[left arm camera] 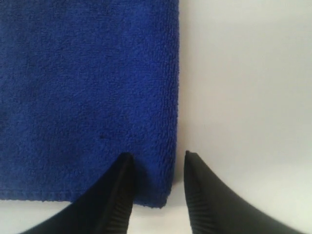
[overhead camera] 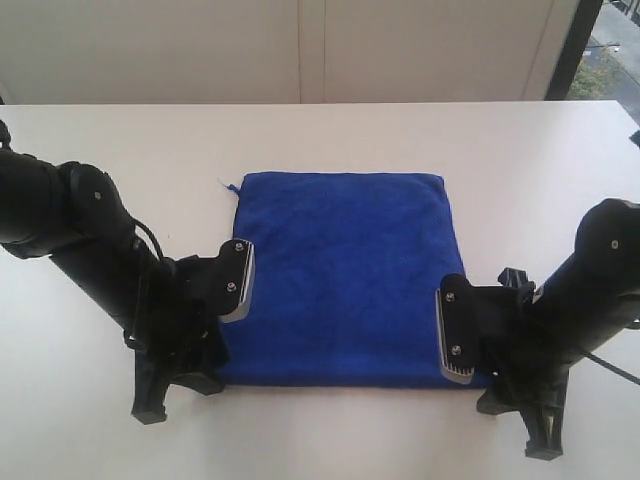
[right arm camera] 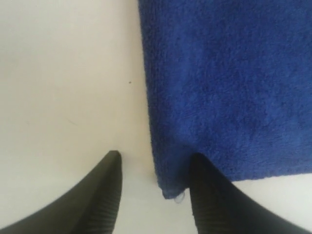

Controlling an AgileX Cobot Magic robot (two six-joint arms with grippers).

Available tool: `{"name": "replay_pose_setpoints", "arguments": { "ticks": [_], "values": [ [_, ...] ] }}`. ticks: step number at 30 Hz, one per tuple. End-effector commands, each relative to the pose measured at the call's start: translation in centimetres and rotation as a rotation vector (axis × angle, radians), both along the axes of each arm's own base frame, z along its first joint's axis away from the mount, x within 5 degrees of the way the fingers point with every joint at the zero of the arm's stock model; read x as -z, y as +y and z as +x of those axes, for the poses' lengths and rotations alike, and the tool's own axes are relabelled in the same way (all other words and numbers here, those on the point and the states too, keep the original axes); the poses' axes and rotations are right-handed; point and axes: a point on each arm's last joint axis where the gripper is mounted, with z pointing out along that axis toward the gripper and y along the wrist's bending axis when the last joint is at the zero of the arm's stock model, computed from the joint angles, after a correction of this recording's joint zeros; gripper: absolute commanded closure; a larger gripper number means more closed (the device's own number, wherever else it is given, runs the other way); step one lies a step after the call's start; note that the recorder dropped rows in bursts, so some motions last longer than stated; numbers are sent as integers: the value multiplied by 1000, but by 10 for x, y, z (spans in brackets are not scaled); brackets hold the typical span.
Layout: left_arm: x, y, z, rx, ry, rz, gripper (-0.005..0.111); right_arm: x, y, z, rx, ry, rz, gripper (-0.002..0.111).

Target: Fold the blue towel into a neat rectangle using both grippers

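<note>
The blue towel (overhead camera: 345,275) lies flat on the white table as a roughly square folded sheet. My left gripper (overhead camera: 225,322) hangs over its near left corner, my right gripper (overhead camera: 460,372) over its near right corner. In the left wrist view the left gripper (left arm camera: 157,154) is open and straddles the towel (left arm camera: 83,97) corner, with one finger over the cloth and the other over bare table. The right gripper (right arm camera: 155,154) is likewise open across the towel (right arm camera: 229,87) corner, where a small pale thread or tag (right arm camera: 180,196) sticks out. Neither gripper pinches the cloth.
The white table (overhead camera: 320,140) spreads around the towel on all sides. A pale wall (overhead camera: 300,50) runs behind its far edge, with a window strip (overhead camera: 605,50) at the back right. Both black arms reach in from the left and right sides.
</note>
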Motion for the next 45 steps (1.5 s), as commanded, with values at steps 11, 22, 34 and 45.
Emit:
{"name": "replay_pose_setpoints", "arguments": {
  "ticks": [11,22,34,45],
  "values": [
    [-8,1,-5,11,2,-13,65,-11,-1,1,-4,-74,2,66],
    [-8,1,-5,12,4,-13,65,-1,-1,2,-4,-35,-5,66],
    [6,2,-5,18,50,15,65,-2,-1,2,-3,-40,-6,66],
    [11,2,-5,18,66,23,65,-2,-1,3,-1,-53,-6,76]
  ]
}}
